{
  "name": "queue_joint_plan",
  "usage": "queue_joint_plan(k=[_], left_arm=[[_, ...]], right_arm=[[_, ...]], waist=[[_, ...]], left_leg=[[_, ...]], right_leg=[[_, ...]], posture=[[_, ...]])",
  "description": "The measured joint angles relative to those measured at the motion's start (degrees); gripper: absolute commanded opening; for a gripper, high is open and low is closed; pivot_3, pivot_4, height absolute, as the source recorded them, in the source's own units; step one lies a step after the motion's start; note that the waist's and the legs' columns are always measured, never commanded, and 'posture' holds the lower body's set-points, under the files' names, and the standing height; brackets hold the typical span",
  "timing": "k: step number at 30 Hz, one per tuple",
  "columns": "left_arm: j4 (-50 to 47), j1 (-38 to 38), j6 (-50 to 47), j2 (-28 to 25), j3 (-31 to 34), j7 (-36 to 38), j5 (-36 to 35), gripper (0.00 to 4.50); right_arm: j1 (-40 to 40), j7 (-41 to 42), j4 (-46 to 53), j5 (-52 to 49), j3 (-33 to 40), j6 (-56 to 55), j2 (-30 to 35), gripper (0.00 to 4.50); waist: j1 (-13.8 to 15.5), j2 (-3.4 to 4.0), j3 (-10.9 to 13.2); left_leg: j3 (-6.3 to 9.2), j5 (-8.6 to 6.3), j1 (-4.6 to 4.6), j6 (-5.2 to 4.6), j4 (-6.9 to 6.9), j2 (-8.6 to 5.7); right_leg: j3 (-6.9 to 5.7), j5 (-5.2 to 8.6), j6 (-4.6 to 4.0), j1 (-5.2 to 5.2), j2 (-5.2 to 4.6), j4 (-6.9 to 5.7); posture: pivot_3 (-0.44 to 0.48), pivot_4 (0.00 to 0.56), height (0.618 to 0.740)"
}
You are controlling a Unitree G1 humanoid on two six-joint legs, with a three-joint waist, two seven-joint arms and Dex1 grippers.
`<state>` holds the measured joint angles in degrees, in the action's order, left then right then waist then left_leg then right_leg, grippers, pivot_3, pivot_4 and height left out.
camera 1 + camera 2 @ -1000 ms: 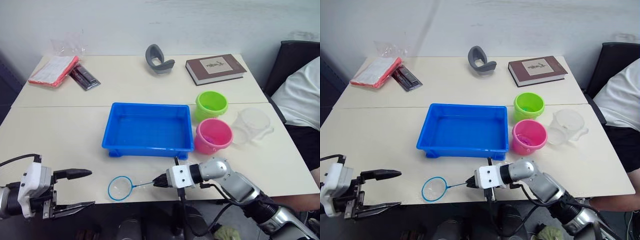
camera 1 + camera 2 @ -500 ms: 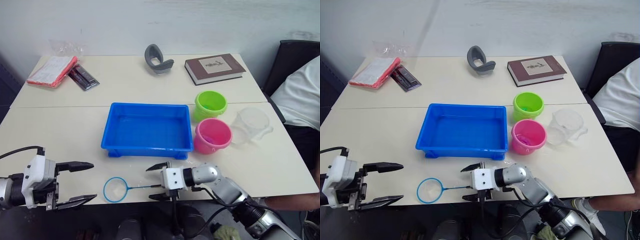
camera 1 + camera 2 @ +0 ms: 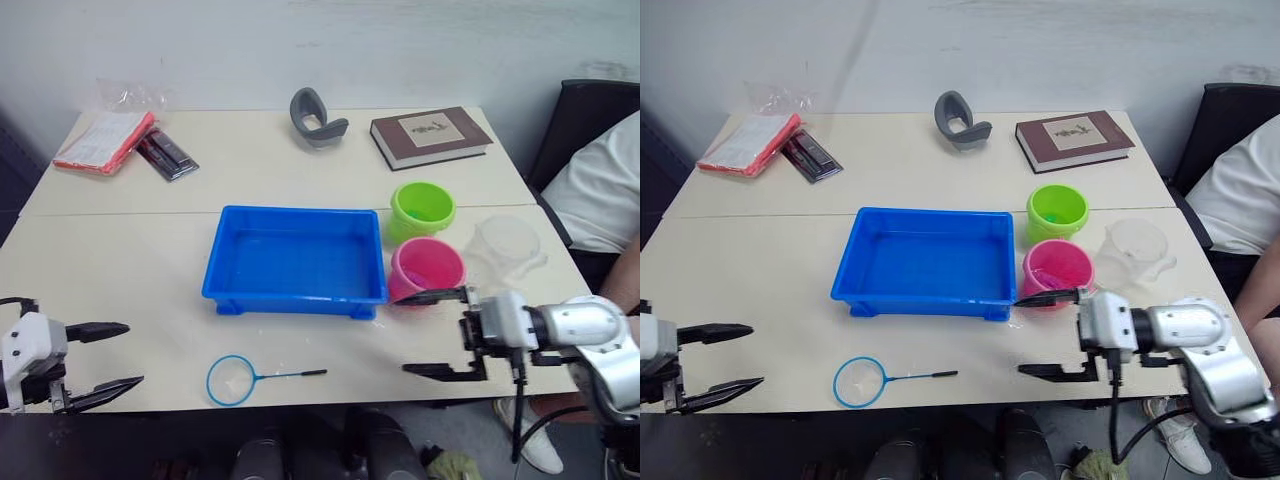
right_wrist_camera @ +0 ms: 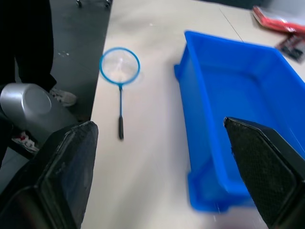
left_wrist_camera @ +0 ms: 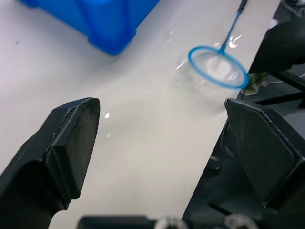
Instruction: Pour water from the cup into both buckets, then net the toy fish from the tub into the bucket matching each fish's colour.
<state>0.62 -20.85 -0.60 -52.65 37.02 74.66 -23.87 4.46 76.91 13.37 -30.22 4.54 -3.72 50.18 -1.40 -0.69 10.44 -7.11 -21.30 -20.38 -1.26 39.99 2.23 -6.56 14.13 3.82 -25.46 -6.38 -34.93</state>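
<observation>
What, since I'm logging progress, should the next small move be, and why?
Probably draw the open right gripper back to rest rather than regrasp. The shallow blue plastic tub looks free of fish, as far as I can tell, and the light-blue round net lies alone on the table.

Net [image 3: 260, 377] is laid flat by the table's near edge; tub [image 3: 296, 260], green bucket [image 3: 422, 208], pink bucket [image 3: 428, 268] and clear cup [image 3: 505, 247] are lined up behind it.

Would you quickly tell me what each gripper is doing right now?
Left gripper: jaws open, holding nothing.
Right gripper: jaws open, holding nothing; the net lies on the table.
</observation>
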Motion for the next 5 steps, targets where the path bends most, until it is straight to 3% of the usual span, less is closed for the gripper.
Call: queue_joint_plan(k=[5], left_arm=[[4.37,-0.21,3.02,1.11,-0.52,-3.01,3.06,4.5]], right_arm=[[-3.73,4.48,-9.79,0.08,7.79,-5.23,2.41,4.46]], waist=[[0.25,0.0,-0.01]], left_leg=[[0.0,-0.01,0.02,0.02,-0.03,0.0]], right_leg=[[0.09,-0.01,0.01,0.02,-0.06,0.03]], posture=[[0.0,0.15,0.74]])
